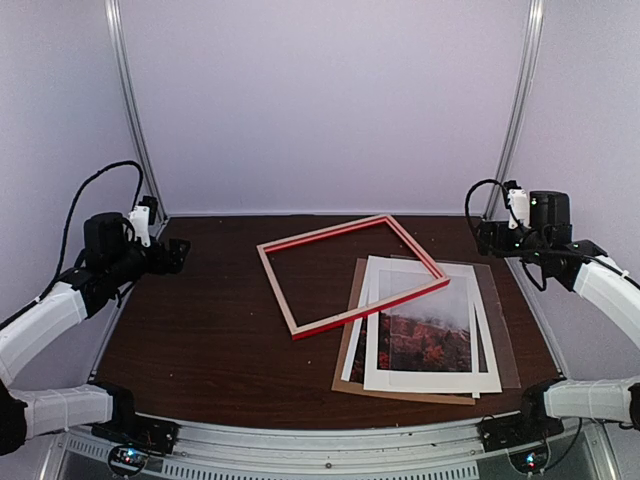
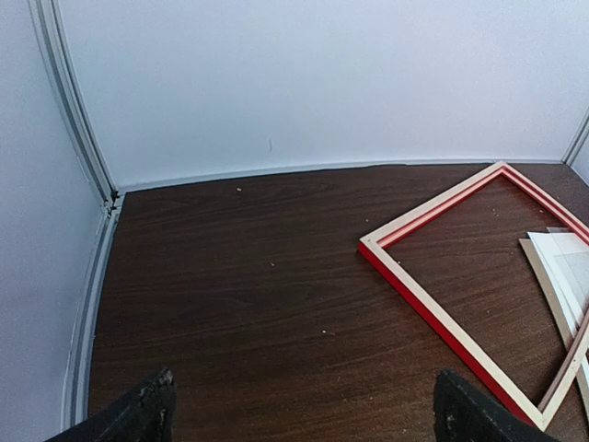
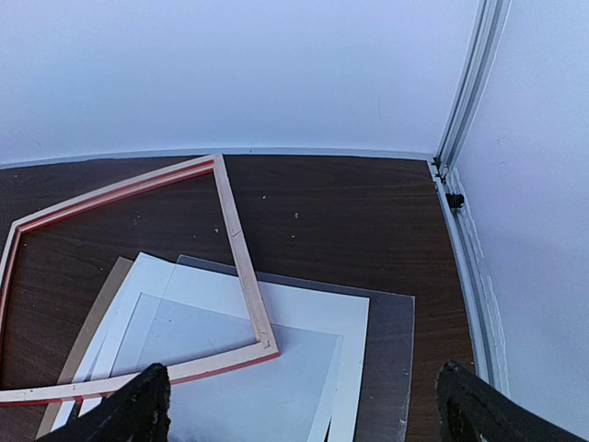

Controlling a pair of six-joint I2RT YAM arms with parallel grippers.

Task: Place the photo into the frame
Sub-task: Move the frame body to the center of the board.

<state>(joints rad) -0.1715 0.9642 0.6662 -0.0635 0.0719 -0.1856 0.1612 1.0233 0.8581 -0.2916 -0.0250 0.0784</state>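
Red along its outer edges and pale wood on the upturned face, the frame [image 1: 278, 290] lies skewed at mid-worktop [image 1: 200, 320]. Its right corner rests on top of a stack of sheets. In that stack I see the photo [image 1: 425, 340], right of centre and towards the near edge, with orange-red land below a misty sky. A white mat [image 1: 430, 382] lies over the photo, which shows through its window. A brown board [image 1: 345, 372] pokes out at the stack's left, and a clear sheet [image 1: 503, 335] shows along its right. The frame's near bar crosses the photo's upper left part.

My left claw [image 1: 178, 255] hangs released over the worktop's left edge, grasping nothing, well apart from the frame. My right claw [image 1: 487, 238] hangs released near the far right corner, also grasping nothing, with the stack below and ahead of it in its wrist view.
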